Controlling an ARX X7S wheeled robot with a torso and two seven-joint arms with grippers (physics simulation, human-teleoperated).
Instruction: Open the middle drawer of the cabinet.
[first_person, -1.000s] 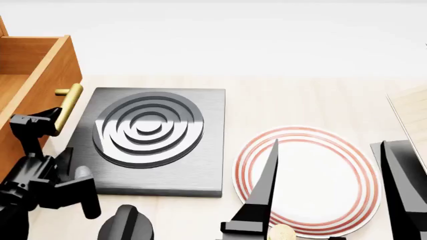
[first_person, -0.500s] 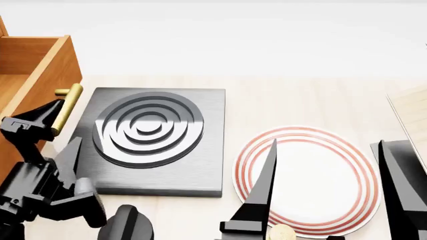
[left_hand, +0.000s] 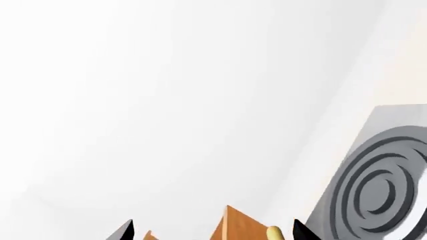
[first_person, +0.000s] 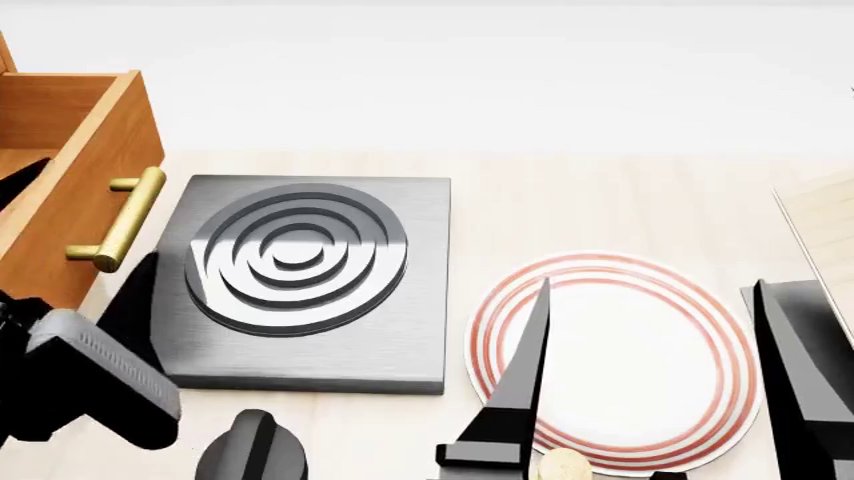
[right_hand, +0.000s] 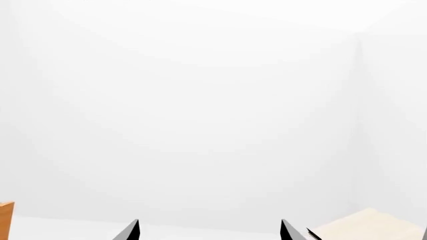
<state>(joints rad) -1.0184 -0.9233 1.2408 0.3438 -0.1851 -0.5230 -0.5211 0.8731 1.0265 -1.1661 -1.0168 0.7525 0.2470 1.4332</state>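
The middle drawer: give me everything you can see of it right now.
The middle drawer is an orange-brown wood-grain box pulled out of the cabinet, its open interior showing at the head view's left edge. Its flat front carries a brass bar handle on two posts, running along the front. It sits beside the dark stove plate, apart from it. Neither tool touches the handle; the left wrist view shows only a corner of the drawer.

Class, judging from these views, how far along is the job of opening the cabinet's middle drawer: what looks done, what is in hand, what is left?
Done: the middle drawer stands pulled out from the cabinet, its open interior showing at the head view's left edge. In hand: nothing; its brass handle is bare, and the left pincer shows two spread tips, gripping nothing. The right pincer is open too, above the plate. Left: seemingly nothing, though the cabinet itself lies out of view.
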